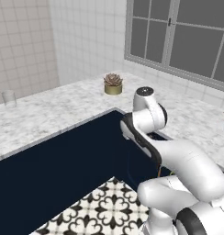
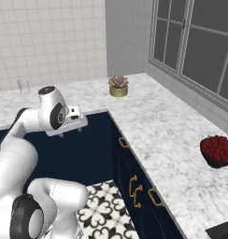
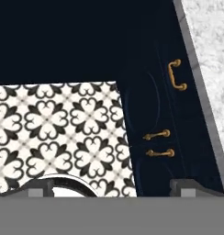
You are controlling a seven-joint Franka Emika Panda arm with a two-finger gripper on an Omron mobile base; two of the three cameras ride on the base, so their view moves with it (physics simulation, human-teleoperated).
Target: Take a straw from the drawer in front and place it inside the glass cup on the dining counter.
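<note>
One drawer (image 3: 178,75) handle is sitting at upper right of the hand view while I'm hovering my tool (image 3: 111,187) (fingers apart, nothing held).

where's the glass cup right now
The glass cup stands upright at the far left of the marble dining counter near the tiled wall, well left of the potted succulent in both base views.

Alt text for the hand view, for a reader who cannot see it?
Looking down at closed navy-blue cabinet fronts with curved brass handles, beside a black-and-white patterned tile floor. A strip of speckled marble counter runs along the right edge, and the gripper is spread open at the bottom.
</note>
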